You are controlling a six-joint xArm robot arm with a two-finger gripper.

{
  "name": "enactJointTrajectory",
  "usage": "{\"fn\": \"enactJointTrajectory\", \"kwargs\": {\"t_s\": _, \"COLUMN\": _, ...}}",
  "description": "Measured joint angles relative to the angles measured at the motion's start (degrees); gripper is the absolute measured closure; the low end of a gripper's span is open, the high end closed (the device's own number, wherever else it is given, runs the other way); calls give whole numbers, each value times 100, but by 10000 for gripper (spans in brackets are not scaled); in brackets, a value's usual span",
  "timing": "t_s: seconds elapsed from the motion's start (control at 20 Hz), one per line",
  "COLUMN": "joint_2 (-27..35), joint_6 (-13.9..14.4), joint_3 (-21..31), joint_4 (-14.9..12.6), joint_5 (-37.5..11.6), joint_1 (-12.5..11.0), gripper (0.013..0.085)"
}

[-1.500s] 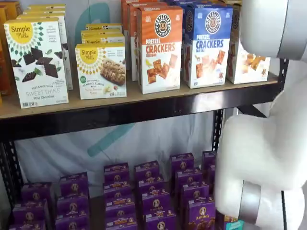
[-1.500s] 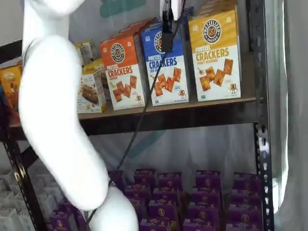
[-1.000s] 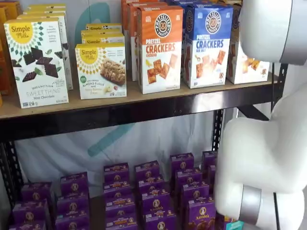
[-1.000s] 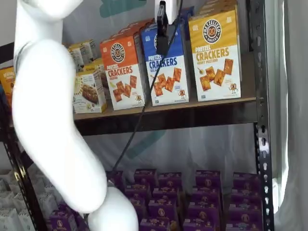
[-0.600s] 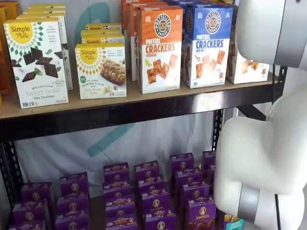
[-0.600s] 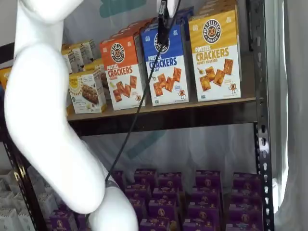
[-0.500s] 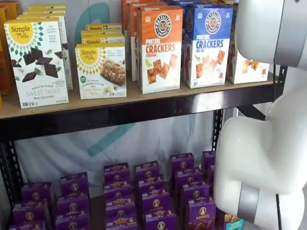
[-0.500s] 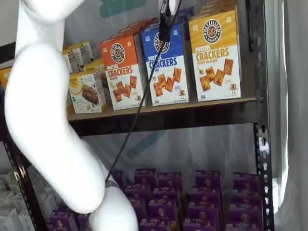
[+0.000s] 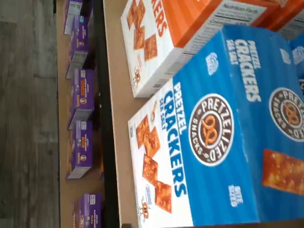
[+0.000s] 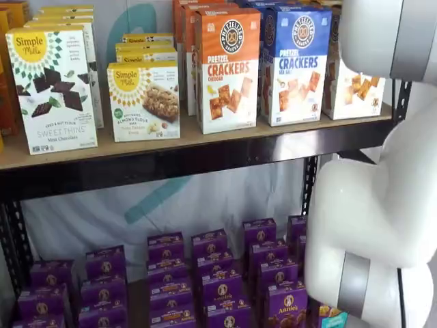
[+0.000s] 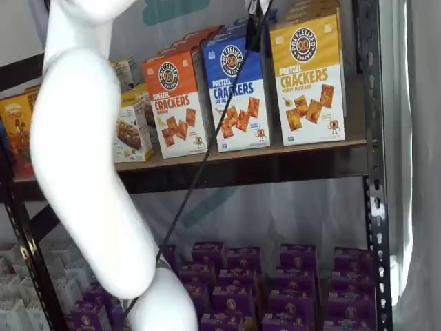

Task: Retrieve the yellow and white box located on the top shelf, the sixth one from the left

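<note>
**Yellow and white box at the right end of the top shelf, blue box beside it**

The yellow and white box [image 11: 308,79] stands upright at the right end of the top shelf [image 11: 275,162], in the upper right of a shelf view. In a shelf view the white arm [image 10: 382,41] covers most of it, leaving only its white lower part [image 10: 355,92] visible at the upper right.

Just to its left stands the blue box [image 11: 238,93], then the orange box [image 11: 176,103]; both have more boxes lined up behind them. The wrist view looks down on the blue box [image 9: 213,142] and the orange box [image 9: 166,33] side by side on the wooden board.

The gripper [image 11: 253,27] hangs from the top edge, in front of the gap between the blue box and the yellow one. Only a dark finger shape shows with a cable [image 11: 207,152] trailing down beside it, so the pictures do not show a gap; it is released, with nothing in it.

Farther left sit the white snack boxes [image 10: 95,96]. Purple boxes [image 10: 205,273] fill the level below.
</note>
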Motion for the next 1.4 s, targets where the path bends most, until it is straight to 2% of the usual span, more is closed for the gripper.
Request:
{"fn": "enactJointTrajectory", "kwargs": {"t_s": 0.25, "joint_2": 321, "joint_6": 48, "joint_3": -325, "joint_4": 10, "joint_5": -6, "joint_1": 44, "gripper": 130}}
{"fn": "enactJointTrajectory", "kwargs": {"t_s": 0.7, "joint_2": 675, "joint_6": 162, "joint_3": -622, "joint_4": -116, "joint_5": -157, "joint_1": 274, "gripper": 130}}
{"fn": "enactJointTrajectory", "kwargs": {"t_s": 1.0, "joint_2": 844, "joint_6": 167, "joint_3": -758, "joint_4": -162, "joint_5": -246, "joint_1": 331, "gripper": 130}}
{"fn": "enactJointTrajectory", "kwargs": {"t_s": 1.4, "joint_2": 1071, "joint_6": 105, "joint_3": -927, "joint_4": -431, "joint_5": -383, "joint_1": 456, "gripper": 130}}
